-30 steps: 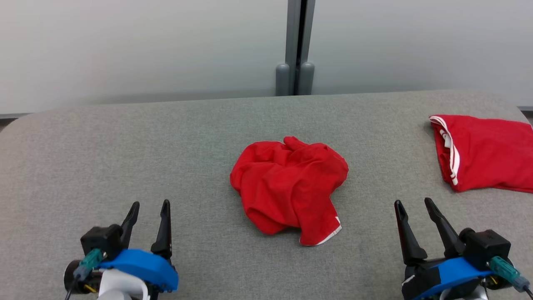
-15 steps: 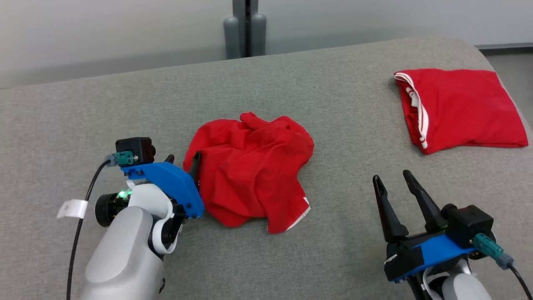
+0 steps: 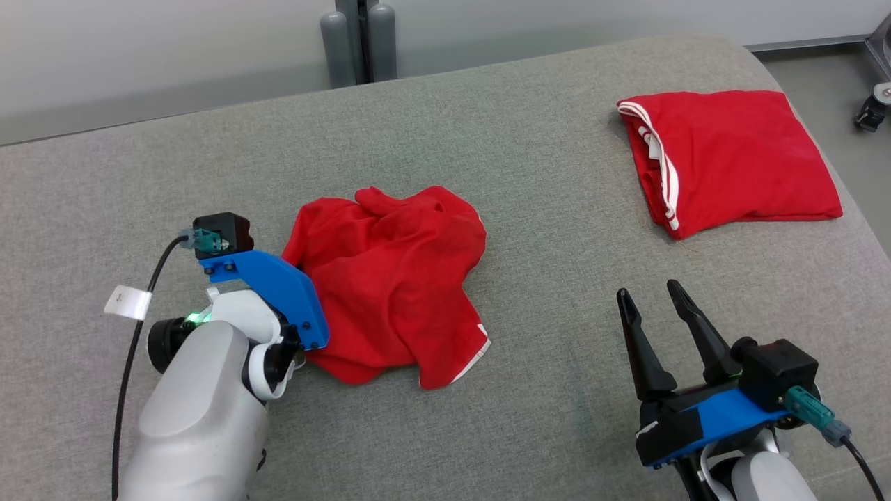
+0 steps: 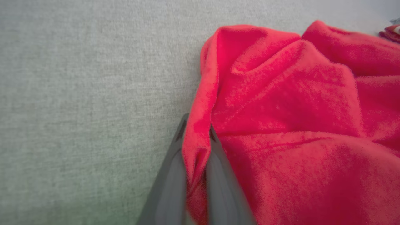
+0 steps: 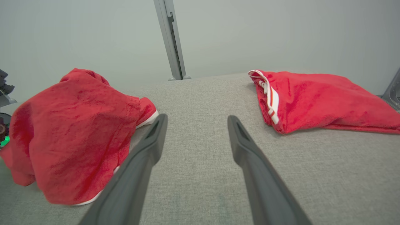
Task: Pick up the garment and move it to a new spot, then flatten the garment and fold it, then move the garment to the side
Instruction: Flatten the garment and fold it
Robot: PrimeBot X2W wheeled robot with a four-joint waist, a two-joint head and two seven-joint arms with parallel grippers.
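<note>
A crumpled red garment (image 3: 390, 278) with a white hem lies in a heap on the grey padded table (image 3: 543, 209). My left gripper (image 3: 296, 268) is at the heap's left edge, its fingers mostly hidden under the blue wrist mount. In the left wrist view the two dark fingers (image 4: 170, 175) pinch a fold of the garment (image 4: 281, 109), so the left gripper (image 4: 196, 128) is shut on it. My right gripper (image 3: 647, 292) hovers open at the lower right, well clear of the heap. Nothing lies between the right gripper's (image 5: 197, 118) fingers, and the garment (image 5: 72, 131) is off to their left.
A second red garment (image 3: 731, 160), folded and with white stripes, lies at the table's far right; it shows as the folded garment (image 5: 322, 100) ahead right of my right gripper. A grey post (image 3: 358, 42) stands behind the table. Floor and a caster (image 3: 873, 108) lie past the right edge.
My left arm reached from the near left to the heap's left edge and closed on a fold. The head camera turned, shifting the whole scene left. The right gripper stayed open.
</note>
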